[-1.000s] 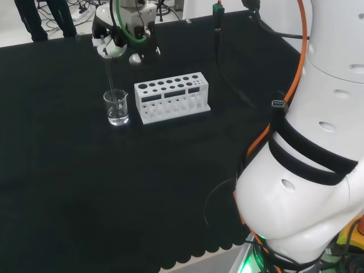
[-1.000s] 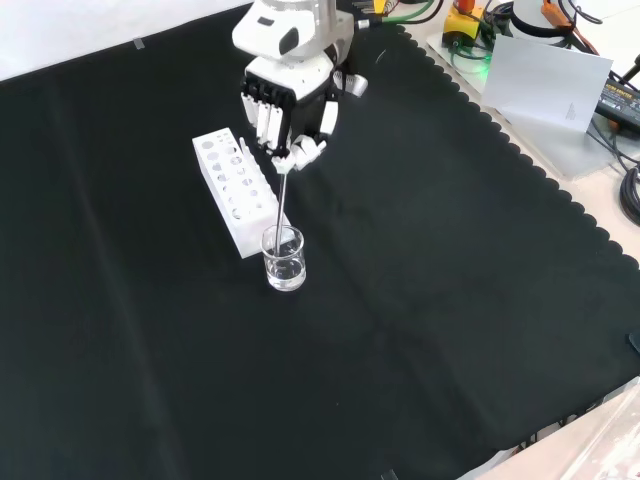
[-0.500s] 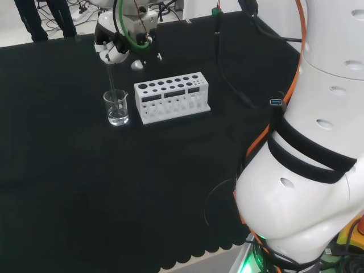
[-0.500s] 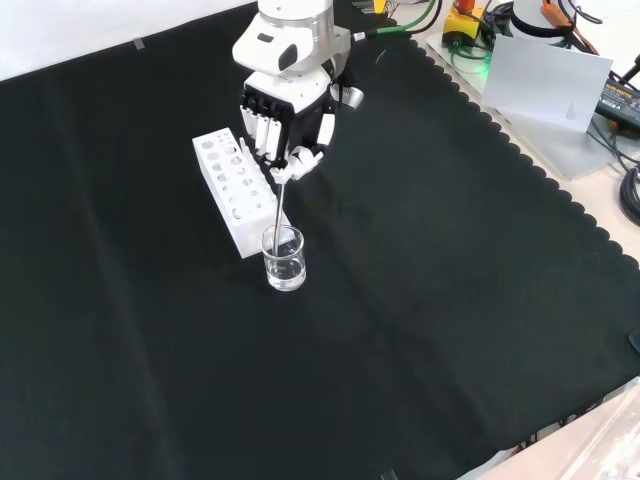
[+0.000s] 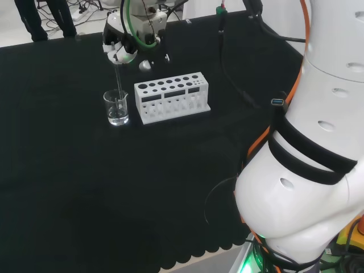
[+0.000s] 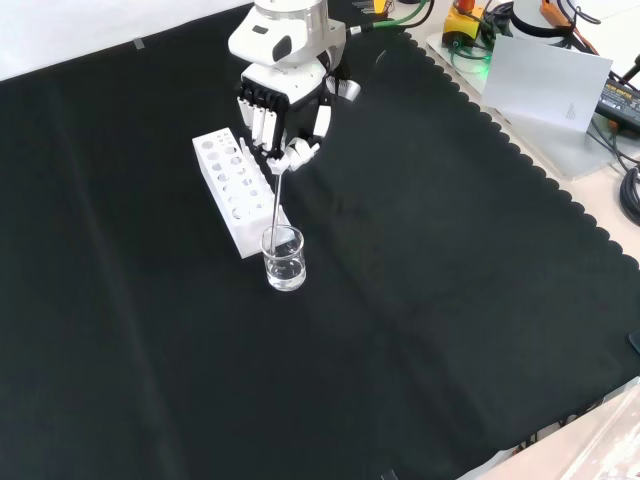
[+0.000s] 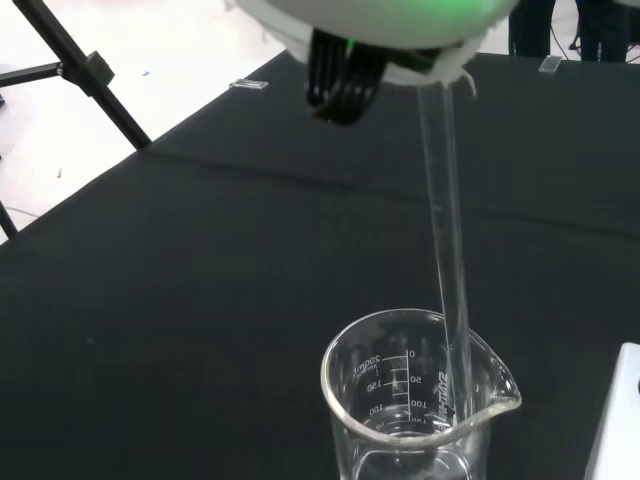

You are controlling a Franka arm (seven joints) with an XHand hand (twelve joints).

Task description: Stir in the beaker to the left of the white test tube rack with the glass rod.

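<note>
A clear glass beaker (image 5: pixel 116 108) (image 6: pixel 283 258) (image 7: pixel 415 400) with a little clear liquid stands just left of the white test tube rack (image 5: pixel 172 96) (image 6: pixel 238 190) in the head view. The hand (image 5: pixel 126 42) (image 6: pixel 280 105) hovers above the beaker, its fingers curled round the top of a thin glass rod (image 5: pixel 118 85) (image 6: pixel 277 205) (image 7: pixel 447 250). The rod slants down into the beaker, and its lower end is in the liquid near the spouted side of the rim.
Black cloth (image 6: pixel 430 300) covers the bench around the beaker and rack. A grey sheet (image 6: pixel 550 85) and cables lie past the cloth's scalloped edge at the upper right of the front view. The arm's white links (image 5: pixel 313 170) stand at the right of the head view.
The hand has shifted right in the head view, carrying the rod's top with it, so the rod now leans differently inside the beaker. Beaker and rack have stayed put.
</note>
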